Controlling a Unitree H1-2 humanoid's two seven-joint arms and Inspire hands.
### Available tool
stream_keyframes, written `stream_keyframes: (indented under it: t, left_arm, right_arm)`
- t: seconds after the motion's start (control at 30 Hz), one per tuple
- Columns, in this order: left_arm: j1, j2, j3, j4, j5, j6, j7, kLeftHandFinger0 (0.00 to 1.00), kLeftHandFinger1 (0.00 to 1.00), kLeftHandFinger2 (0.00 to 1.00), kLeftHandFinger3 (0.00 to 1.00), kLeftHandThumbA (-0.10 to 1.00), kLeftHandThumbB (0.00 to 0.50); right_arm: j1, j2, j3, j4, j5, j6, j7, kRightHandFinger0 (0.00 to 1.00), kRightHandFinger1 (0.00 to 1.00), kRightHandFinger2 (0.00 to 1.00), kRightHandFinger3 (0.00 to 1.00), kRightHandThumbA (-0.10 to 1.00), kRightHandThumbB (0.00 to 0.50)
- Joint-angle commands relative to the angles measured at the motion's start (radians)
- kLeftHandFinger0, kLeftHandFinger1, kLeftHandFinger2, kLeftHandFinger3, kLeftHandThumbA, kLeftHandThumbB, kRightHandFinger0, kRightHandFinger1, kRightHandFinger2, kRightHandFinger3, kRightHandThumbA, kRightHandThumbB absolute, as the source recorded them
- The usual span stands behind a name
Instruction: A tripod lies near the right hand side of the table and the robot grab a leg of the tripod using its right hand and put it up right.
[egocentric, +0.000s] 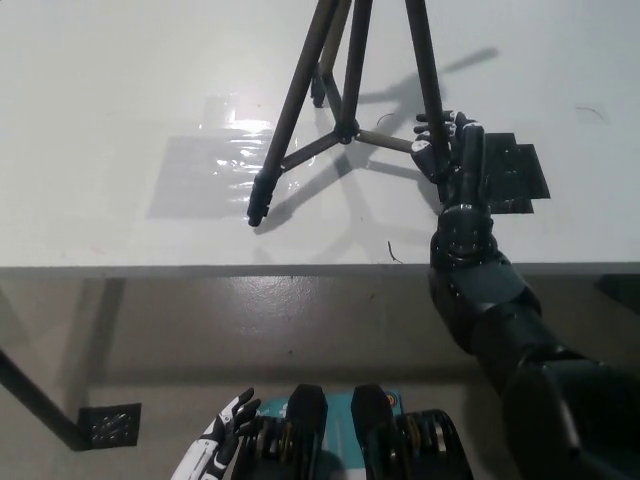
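While gripping the lower end of one leg, black right hand (452, 150) at about two o'clock from table centre, fingers wrapped round that leg just above its foot. Dark, thin-legged metal tripod (345, 95) standing upright on the white glossy table (120, 80), legs spread, upper part running out of view past twelve o'clock. One foot planted at roughly half past seven from the hub, on a patch of clear shiny tape or film (215, 175) stuck to the tabletop. Second foot farther back, near eleven o'clock, close beside the centre column. Third leg slanting down toward three o'clock into the black hand. Thin braces running from the central hub (345, 130) out to each leg. Flat black rectangular plate (515, 175) lying on the table at four o'clock from the hub, partly covered by the right wrist. Small dark scratch-like mark (392, 252) near the table's front edge at six o'clock. White left hand (222, 435) resting low at seven o'clock, below the table edge, fingers apart and holding nothing.
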Motion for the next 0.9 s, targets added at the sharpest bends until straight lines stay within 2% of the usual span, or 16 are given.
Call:
stream_keyframes:
  t: [0.0, 0.03, 0.07, 0.1, 0.13, 0.23, 0.43, 0.6, 0.7, 0.77, 0.87]
  left_arm:
    - [-0.002, 0.011, 0.004, -0.022, -0.002, -0.046, -0.009, 1.00, 1.00, 1.00, 1.00, 1.00, 0.500]
    - [-0.003, 0.011, 0.004, -0.020, 0.002, -0.048, -0.008, 1.00, 1.00, 1.00, 1.00, 1.00, 0.500]
    - [-0.003, 0.011, 0.004, -0.020, 0.004, -0.048, -0.007, 1.00, 1.00, 1.00, 1.00, 1.00, 0.500]
    - [-0.003, 0.011, 0.005, -0.020, 0.007, -0.045, -0.005, 1.00, 1.00, 1.00, 1.00, 1.00, 0.500]
    - [-0.004, 0.011, 0.005, -0.020, 0.010, -0.045, -0.004, 1.00, 1.00, 1.00, 1.00, 1.00, 0.500]
    - [0.003, 0.009, 0.003, -0.015, 0.009, -0.052, -0.003, 1.00, 1.00, 1.00, 1.00, 1.00, 0.500]
    - [0.003, 0.007, 0.003, -0.007, 0.004, -0.056, -0.004, 1.00, 1.00, 1.00, 1.00, 1.00, 0.500]
    - [0.007, 0.012, 0.000, -0.018, -0.002, -0.046, -0.014, 1.00, 1.00, 1.00, 1.00, 1.00, 0.500]
    - [0.007, 0.012, 0.002, -0.018, 0.005, -0.037, -0.010, 1.00, 1.00, 1.00, 1.00, 1.00, 0.500]
    - [0.010, 0.011, 0.002, -0.012, 0.005, -0.045, -0.009, 1.00, 1.00, 1.00, 1.00, 1.00, 0.500]
    - [0.011, 0.008, 0.002, -0.013, 0.002, -0.047, -0.007, 1.00, 1.00, 1.00, 1.00, 1.00, 0.500]
  right_arm:
    - [0.017, -0.020, 0.060, 0.014, 0.023, -0.044, 0.045, 0.44, 0.66, 0.97, 0.90, 0.46, 0.353]
    - [0.019, -0.028, 0.064, 0.012, 0.041, -0.053, 0.134, 0.81, 1.00, 1.00, 1.00, 0.58, 0.425]
    - [0.020, -0.031, 0.066, 0.011, 0.055, -0.057, 0.168, 0.98, 1.00, 1.00, 1.00, 0.61, 0.478]
    - [0.018, -0.040, 0.063, 0.012, 0.080, -0.049, 0.270, 1.00, 1.00, 1.00, 1.00, 0.69, 0.499]
    - [0.017, -0.047, 0.073, 0.013, 0.078, -0.034, 0.309, 1.00, 1.00, 1.00, 1.00, 0.78, 0.500]
    - [0.024, -0.058, 0.097, 0.008, 0.073, -0.020, 0.343, 1.00, 1.00, 1.00, 1.00, 0.85, 0.500]
    - [0.022, -0.072, 0.084, -0.005, 0.119, -0.025, 0.403, 1.00, 1.00, 1.00, 1.00, 0.87, 0.500]
    - [0.009, -0.079, 0.067, -0.043, 0.167, -0.028, 0.434, 1.00, 1.00, 1.00, 1.00, 0.84, 0.500]
    - [0.010, -0.088, 0.046, -0.101, 0.229, -0.041, 0.517, 1.00, 1.00, 1.00, 1.00, 0.85, 0.500]
    - [0.029, -0.095, 0.040, -0.173, 0.271, -0.047, 0.591, 1.00, 1.00, 1.00, 1.00, 0.86, 0.500]
    - [0.085, -0.097, 0.046, -0.391, 0.325, 0.013, 0.641, 1.00, 1.00, 1.00, 1.00, 0.85, 0.500]
